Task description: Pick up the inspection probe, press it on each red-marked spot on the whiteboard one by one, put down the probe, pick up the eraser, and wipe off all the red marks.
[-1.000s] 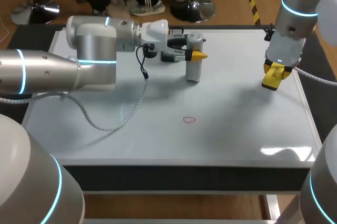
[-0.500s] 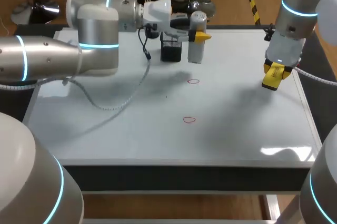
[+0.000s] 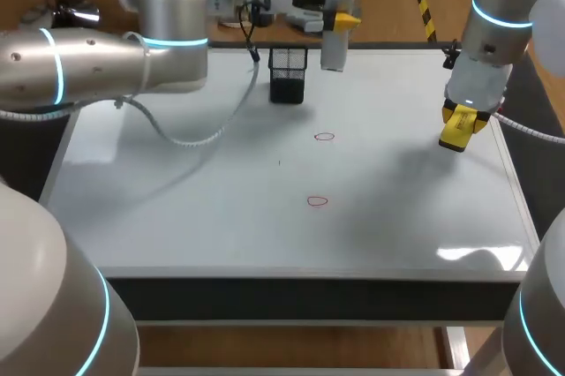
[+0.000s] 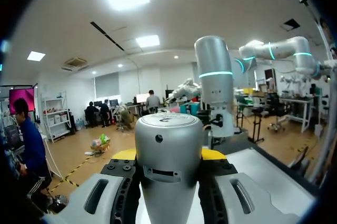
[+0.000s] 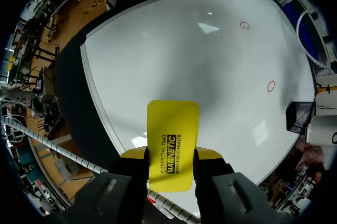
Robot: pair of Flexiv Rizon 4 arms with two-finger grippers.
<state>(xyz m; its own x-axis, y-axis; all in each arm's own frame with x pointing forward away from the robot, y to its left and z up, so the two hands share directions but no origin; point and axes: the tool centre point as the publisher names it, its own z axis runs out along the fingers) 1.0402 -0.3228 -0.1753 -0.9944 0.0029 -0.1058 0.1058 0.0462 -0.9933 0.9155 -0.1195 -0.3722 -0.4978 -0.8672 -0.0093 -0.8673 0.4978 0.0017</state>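
My left gripper [image 3: 340, 18] is shut on the grey cylindrical inspection probe [image 3: 335, 27], lifted high over the whiteboard's far edge. In the left wrist view the probe [image 4: 168, 161] stands upright between the yellow-tipped fingers [image 4: 217, 155]. Two red marks are drawn on the whiteboard [image 3: 177, 208]: one [image 3: 324, 137] mid-board, another [image 3: 317, 201] nearer the front; both marks [image 5: 244, 24], [image 5: 270, 85] show in the right wrist view. My right gripper [image 3: 459, 129] hangs over the board's right side, shut on the yellow eraser [image 3: 462, 125], also seen as the eraser [image 5: 171, 143] between its fingers.
A black mesh holder [image 3: 288, 74] stands on the far part of the board, just left of and below the raised probe; the holder [image 5: 299, 117] also appears in the right wrist view. A grey cable [image 3: 199, 133] sags from my left arm over the board.
My left arm has lifted the probe up and away from the board toward the far edge, uncovering the mid-board red mark and the black holder. The right arm has stayed put.
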